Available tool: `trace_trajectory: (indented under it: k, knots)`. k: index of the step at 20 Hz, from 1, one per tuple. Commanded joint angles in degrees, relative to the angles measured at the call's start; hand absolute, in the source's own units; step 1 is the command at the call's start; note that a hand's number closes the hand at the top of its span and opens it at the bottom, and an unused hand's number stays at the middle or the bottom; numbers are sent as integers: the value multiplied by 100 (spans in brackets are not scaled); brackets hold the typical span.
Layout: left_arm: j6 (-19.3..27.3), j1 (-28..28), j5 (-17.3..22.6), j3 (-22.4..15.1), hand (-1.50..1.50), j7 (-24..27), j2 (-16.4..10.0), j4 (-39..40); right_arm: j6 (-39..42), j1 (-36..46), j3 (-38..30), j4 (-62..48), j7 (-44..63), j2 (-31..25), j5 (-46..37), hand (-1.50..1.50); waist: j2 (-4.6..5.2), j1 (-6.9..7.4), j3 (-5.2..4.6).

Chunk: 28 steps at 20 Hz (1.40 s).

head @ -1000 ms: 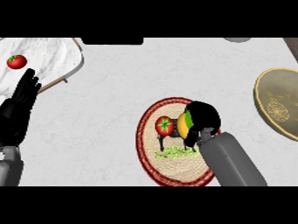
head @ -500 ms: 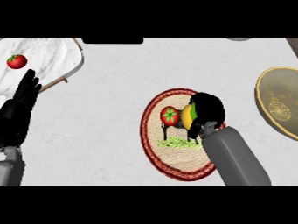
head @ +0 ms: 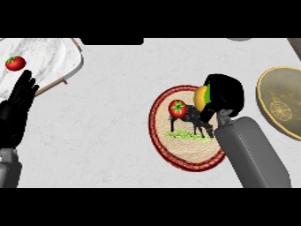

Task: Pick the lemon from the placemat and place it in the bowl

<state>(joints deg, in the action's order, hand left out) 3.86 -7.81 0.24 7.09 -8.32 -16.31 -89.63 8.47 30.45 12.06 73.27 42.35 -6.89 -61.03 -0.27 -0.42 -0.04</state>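
Right robot hand (head: pixel 226 90): curled round the lemon (head: pixel 201 98), over the placemat (head: pixel 178 154).
Bowl (head: pixel 289 88): seen to the lemon's right, apart.
Left robot hand (head: pixel 9 119): open, far left.

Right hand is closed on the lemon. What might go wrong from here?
1. Only a sliver of the yellow lemon shows past the black right hand curled on it; the hold may be partial and slip.
2. The red tomato sits right beside it on the round red-rimmed placemat; lifting may nudge it.
3. A low carry might clip the rim of the olive-gold bowl.
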Motion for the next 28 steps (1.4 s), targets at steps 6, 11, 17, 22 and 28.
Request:
trace_trajectory:
  k: [6, 11, 17, 22, 28]
  knots:
    - [-61, 229, 87, 86, 0, -169, -41, -281, -106, 395, -350, 2250, 1098, -516, -739, 150, -51, -31, 5]
    - [-108, -143, -11, 105, 0, 38, -24, 177, 630, 586, -738, 3022, 1491, -664, -717, 150, 11, -4, 1]
    - [-82, -23, -36, 146, 0, -245, 22, -195, 70, -82, -1832, 2889, 472, -1113, 67, 150, 27, 39, 6]
    - [75, -243, -211, 29, 0, -205, 194, -84, -499, -68, -2607, 1902, -443, -1437, 656, 150, 37, 55, 7]
    - [-225, -1, -85, 118, 0, -12, 135, -103, -1425, -90, -2967, 372, -1590, -1657, 815, 150, 40, 92, 6]
